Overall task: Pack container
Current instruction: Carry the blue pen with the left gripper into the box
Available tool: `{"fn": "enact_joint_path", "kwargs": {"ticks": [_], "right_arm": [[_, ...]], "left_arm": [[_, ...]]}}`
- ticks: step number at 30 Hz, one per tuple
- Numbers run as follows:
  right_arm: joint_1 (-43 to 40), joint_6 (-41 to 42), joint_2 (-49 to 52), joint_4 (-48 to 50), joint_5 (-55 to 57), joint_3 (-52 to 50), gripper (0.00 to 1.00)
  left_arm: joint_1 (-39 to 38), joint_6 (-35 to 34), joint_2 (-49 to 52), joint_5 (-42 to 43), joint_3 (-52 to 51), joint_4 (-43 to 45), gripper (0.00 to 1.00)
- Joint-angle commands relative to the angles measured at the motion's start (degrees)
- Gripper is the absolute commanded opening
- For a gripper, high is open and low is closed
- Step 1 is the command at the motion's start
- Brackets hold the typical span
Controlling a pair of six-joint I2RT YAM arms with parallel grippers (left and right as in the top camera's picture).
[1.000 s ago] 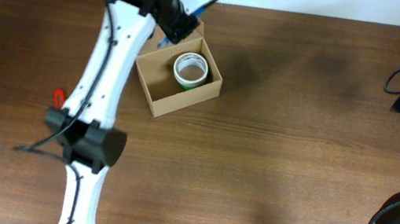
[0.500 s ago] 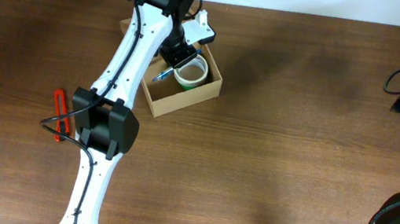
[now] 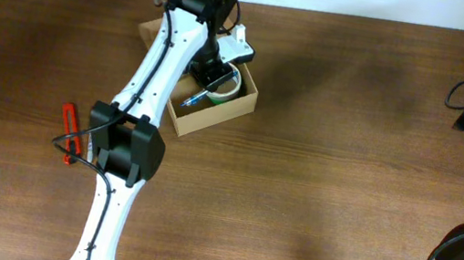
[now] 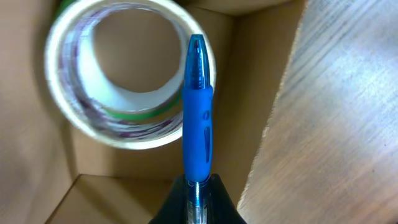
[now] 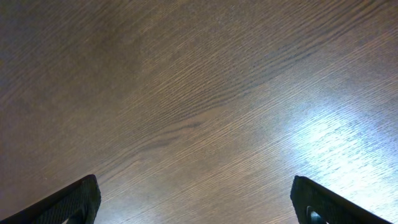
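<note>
Upper left of overhead frame, on tabletop (image 3: 346,166): container (image 3: 211,120), lid open, tape roll (image 4: 134,134) inside. Left gripper (image 4: 198,183) clenched on blue pen (image 4: 197,124), over roll. Right gripper (image 5: 196,205) released, empty, far right.

The overhead view looks straight down on the brown wooden table (image 3: 319,162). The left wrist view peers closely into the tan cardboard box (image 4: 31,162), also seen from overhead. The right wrist view faces the tabletop, close.
</note>
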Motion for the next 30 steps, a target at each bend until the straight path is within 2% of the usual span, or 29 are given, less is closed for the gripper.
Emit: {"fn": "enact_joint_path", "kwargs": {"ticks": [1,21,24,27,30], "right_arm": [[-0.4,0.3,-0.8,0.0,-0.5,-0.3,0.99],[-0.4,0.3,-0.8,0.0,-0.5,-0.3,0.99],[-0.4,0.3,-0.8,0.0,-0.5,-0.3,0.99],[-0.4,0.3,-0.8,0.0,-0.5,-0.3,0.99],[-0.4,0.3,-0.8,0.0,-0.5,-0.3,0.99]], "left_arm": [[-0.7,3.2,0.2,1.3,-1.7,0.2,0.02],[-1.1,5.6,0.2,1.3,-8.2,2.4,0.02],[-1.2,5.6,0.2,1.3,-8.2,2.3,0.08],[-1.2,5.5,0.2,1.3,-8.2,2.0,0.21],[-1.2,5.5,0.2,1.0,-8.2,1.6,0.27]]}}
